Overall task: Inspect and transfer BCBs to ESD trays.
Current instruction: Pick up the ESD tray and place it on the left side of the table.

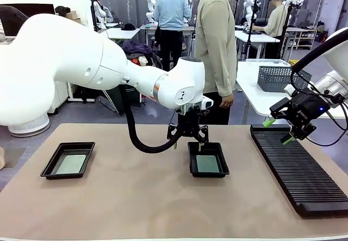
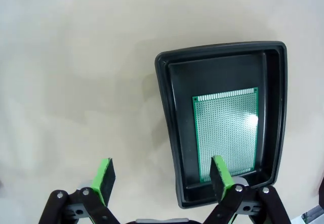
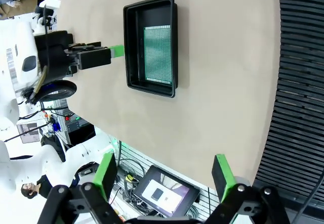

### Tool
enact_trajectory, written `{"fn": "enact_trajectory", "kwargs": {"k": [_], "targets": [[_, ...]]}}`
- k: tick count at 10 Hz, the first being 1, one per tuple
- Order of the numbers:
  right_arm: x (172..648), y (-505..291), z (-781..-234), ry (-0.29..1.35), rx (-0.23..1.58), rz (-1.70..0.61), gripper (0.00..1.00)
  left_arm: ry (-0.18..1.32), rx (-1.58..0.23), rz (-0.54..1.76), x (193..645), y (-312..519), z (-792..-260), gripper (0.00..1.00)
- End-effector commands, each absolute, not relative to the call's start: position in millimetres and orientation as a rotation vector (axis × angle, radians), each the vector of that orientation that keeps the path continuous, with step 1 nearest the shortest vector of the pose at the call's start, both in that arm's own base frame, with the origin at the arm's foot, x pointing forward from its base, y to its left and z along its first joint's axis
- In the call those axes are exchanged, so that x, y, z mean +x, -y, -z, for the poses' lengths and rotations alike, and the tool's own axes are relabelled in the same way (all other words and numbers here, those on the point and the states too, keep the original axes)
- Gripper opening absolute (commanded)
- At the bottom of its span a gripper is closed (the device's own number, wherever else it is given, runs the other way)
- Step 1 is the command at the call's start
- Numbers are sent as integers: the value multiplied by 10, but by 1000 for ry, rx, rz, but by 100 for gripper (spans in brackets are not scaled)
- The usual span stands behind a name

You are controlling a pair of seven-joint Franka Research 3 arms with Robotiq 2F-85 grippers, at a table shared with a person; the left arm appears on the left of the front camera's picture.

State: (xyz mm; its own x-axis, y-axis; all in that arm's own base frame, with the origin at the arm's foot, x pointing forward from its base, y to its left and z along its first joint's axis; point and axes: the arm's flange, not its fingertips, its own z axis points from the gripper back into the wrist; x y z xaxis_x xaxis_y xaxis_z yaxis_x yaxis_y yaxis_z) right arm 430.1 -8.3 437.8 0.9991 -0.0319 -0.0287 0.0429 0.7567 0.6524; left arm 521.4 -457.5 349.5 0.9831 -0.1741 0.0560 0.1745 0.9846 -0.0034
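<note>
Shared workshop, other benches and people standing behind; a tan mat is covering the near table, and 1 person is standing at its far edge.

Left to right across the mat:

- Left tray, well off to the left gripper's own left side, is already holding 1 board lying flat on its floor.
- Left gripper is hanging over the far rim of the middle tray, fingers spread wide and holding nothing. In its wrist view 1 green fingertip is sitting over the tray's near end and the other over bare mat, so the tray is lying off to one side of the gripper's centre line, not squarely under it.
- Middle-tray board is lying flat, just ahead of that fingertip, its long axis running along the tray's length and pointing away from the wrist camera. It looks seated, apart from the tray walls.
- Right gripper is hovering above the far-left corner of the long black slotted rack, jaws wide apart and empty. From it, the middle tray is lying well away across open mat, toward the left arm.

Judgement: both trays are filled, so the transfer looks near its end. The left arm is much the nearer to the middle board; any re-grip would need a sideways shift to centre on it.
</note>
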Motion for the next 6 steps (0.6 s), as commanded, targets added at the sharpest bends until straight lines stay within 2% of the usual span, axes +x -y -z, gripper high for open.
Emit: {"fn": "enact_trajectory", "kwargs": {"k": [1,6], "targets": [[4274,74,-4387,-18,701,62,100,76,-2,189,5301,4609,-3405,100],[4274,74,-4387,-18,701,62,100,90,-6,189,5348,4610,-3228,100]]}}
